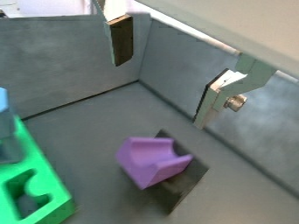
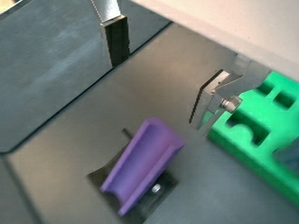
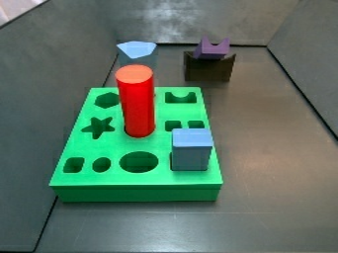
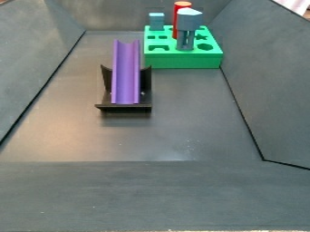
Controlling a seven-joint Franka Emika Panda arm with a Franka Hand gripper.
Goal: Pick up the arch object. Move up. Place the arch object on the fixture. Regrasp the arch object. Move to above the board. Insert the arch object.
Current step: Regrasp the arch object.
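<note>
I have the arch object (image 4: 123, 71) lying in the hollow of the fixture (image 4: 121, 106), its long axis running along the floor toward the board (image 4: 182, 56) in a side view, one end nearer that camera and the other pointing at the green slab. In a wrist view the same piece (image 2: 142, 163) shows as a long purple trough on the dark fixture (image 2: 107, 177), with the board (image 2: 260, 131) just off to one side.

My gripper (image 2: 165, 59) is empty and raised clear of the piece: the two silver fingers (image 2: 111, 26) stand wide apart with only bare floor between them, and neither side view catches the arm at all. The arch object sits below and a little off the midline of the jaws, not between them.

I judge the placing step done and the regrasp next. What that turns on is keeping the finger gap across the prism's long axis while descending, since the piece already lies about square to the gap as seen from the wrist.
</note>
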